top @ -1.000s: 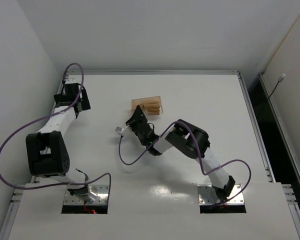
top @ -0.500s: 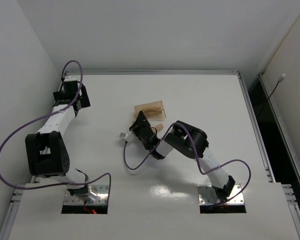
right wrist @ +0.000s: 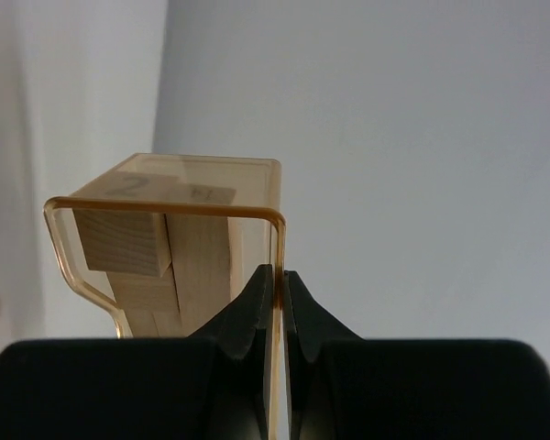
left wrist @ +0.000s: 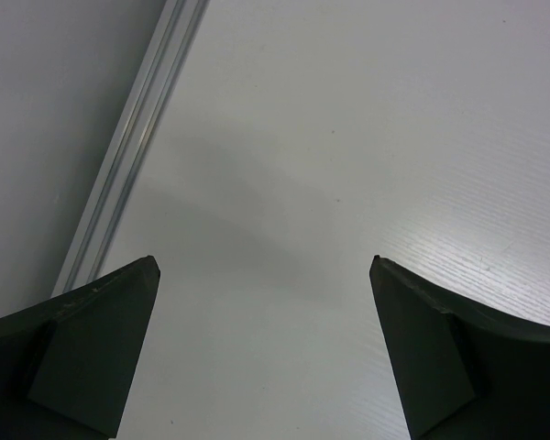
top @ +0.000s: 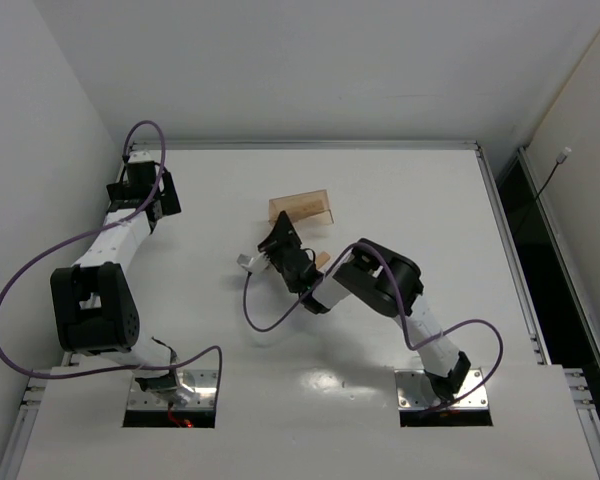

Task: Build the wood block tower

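We hold our left gripper [left wrist: 264, 275] over the white table [top: 430, 200], its fingers spread wide with nothing between them. Our right gripper [right wrist: 277, 284] is clenched on the side wall of the translucent tan tray [right wrist: 165, 207]; the wood blocks [right wrist: 128, 240] sit stacked inside it, just left of and beyond those fingertips

Two arms up, the left arm [top: 118, 238] and the right arm [top: 380, 280], and two grippers to match: left gripper [left wrist: 264, 266], right gripper [right wrist: 277, 275]. One translucent tray [top: 300, 209], just the one. Wood blocks [right wrist: 121, 241] inside it — at least three show through the wall, the full count hidden. One loose block [top: 321, 259] at the tray's five o'clock.
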Available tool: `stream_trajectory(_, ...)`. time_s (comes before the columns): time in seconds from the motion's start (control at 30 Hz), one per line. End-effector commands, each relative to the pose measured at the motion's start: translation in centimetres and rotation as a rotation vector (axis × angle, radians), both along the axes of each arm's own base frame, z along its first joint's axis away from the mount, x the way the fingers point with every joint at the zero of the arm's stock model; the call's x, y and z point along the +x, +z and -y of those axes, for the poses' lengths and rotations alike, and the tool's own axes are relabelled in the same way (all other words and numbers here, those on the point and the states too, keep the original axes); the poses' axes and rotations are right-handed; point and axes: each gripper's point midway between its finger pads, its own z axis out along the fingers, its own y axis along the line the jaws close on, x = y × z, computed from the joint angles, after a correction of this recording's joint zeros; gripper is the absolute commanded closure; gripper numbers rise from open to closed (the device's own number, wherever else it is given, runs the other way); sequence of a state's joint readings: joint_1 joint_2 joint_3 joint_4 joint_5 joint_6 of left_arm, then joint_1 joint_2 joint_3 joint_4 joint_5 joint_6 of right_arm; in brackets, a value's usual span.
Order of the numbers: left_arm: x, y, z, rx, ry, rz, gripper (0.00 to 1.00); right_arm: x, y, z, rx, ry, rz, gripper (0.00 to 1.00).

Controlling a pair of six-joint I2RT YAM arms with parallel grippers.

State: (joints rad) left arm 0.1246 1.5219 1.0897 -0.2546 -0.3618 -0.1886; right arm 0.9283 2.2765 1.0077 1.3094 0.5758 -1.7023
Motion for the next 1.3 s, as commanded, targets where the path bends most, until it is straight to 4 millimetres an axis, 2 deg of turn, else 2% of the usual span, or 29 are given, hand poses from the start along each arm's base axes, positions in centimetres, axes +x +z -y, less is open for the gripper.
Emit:
stream_trajectory(0.0,0.8,1.4,-0.4,-0.007,0.010,0.044,0.01,-1.7,5.9,3.4,0.321,-0.034,0.256,1.00)
stream_trajectory(0.03,0.8,1.4,-0.4,-0.007,0.010,0.044,0.01,-1.7,5.3,3.3,0.311,-0.034,0.249,1.00)
stream_trajectory(0.13,0.8,1.4,-0.4,-0.007,0.010,0.044,0.01,-1.3,5.6,3.4,0.316,-0.033,0.258,1.00)
stream_trajectory(0.27,1.2,1.9,-0.5,-0.005,0.010,0.055,0.01,-1.6,8.4,3.6,0.360,-0.023,0.295,1.00)
stream_trajectory(0.33,1.3,1.9,-0.3,-0.011,0.003,0.055,0.01,-1.7,11.1,3.5,0.401,-0.016,0.341,1.00)
stream_trajectory(0.37,1.3,1.9,-0.3,-0.011,0.003,0.055,0.01,-2.0,13.4,3.8,0.436,-0.019,0.378,1.00)
stream_trajectory(0.43,1.3,1.9,-0.3,-0.017,0.008,0.059,0.01,-2.2,16.4,4.0,0.499,-0.020,0.425,1.00)
stream_trajectory(0.47,1.1,1.4,-0.3,-0.019,0.008,0.049,0.01,-2.3,17.1,4.2,0.510,-0.020,0.434,1.00)
stream_trajectory(0.5,1.1,1.4,-0.3,-0.019,0.008,0.049,0.01,-2.3,16.7,4.4,0.505,-0.030,0.425,1.00)
stream_trajectory(0.53,1.1,1.1,0.1,-0.019,-0.001,0.049,0.01,-2.3,15.1,4.4,0.469,-0.030,0.398,1.00)
stream_trajectory(0.6,1.2,0.7,0.1,-0.020,-0.001,0.038,0.01,-2.0,11.0,4.3,0.388,-0.040,0.332,1.00)
stream_trajectory(0.63,1.2,0.7,0.1,-0.027,0.005,0.042,0.01,-1.9,7.8,4.1,0.323,-0.039,0.283,1.00)
stream_trajectory(0.67,1.2,0.3,0.1,-0.028,0.005,0.033,0.01,-1.9,6.4,4.1,0.295,-0.038,0.263,1.00)
stream_trajectory(0.8,1.6,0.8,0.5,-0.027,-0.004,0.043,0.01,-1.7,4.0,4.0,0.254,-0.041,0.231,1.00)
stream_trajectory(0.87,1.8,1.2,0.4,-0.019,-0.010,0.050,0.01,-1.7,3.5,3.9,0.246,-0.040,0.225,1.00)
stream_trajectory(0.93,1.8,1.2,0.4,-0.019,-0.010,0.050,0.01,-1.7,4.0,4.0,0.254,-0.040,0.231,1.00)
stream_trajectory(1.07,2.0,1.6,0.6,-0.023,-0.017,0.060,0.01,-1.8,10.6,4.1,0.368,-0.048,0.335,1.00)
stream_trajectory(1.1,2.0,1.6,0.6,-0.023,-0.017,0.060,0.01,-2.3,13.6,4.5,0.420,-0.040,0.377,1.00)
stream_trajectory(1.13,2.0,1.6,0.6,-0.023,-0.017,0.060,0.01,-2.5,14.8,4.8,0.441,-0.041,0.393,1.00)
stream_trajectory(1.2,2.0,1.6,0.6,-0.023,-0.017,0.060,0.01,-3.1,16.4,4.8,0.471,-0.033,0.411,1.00)
stream_trajectory(1.23,1.8,0.8,0.6,-0.026,-0.017,0.040,0.01,-3.2,15.6,4.9,0.451,-0.032,0.397,1.00)
stream_trajectory(1.27,1.8,0.8,0.6,-0.026,-0.017,0.040,0.01,-3.1,14.4,4.8,0.426,-0.031,0.379,1.00)
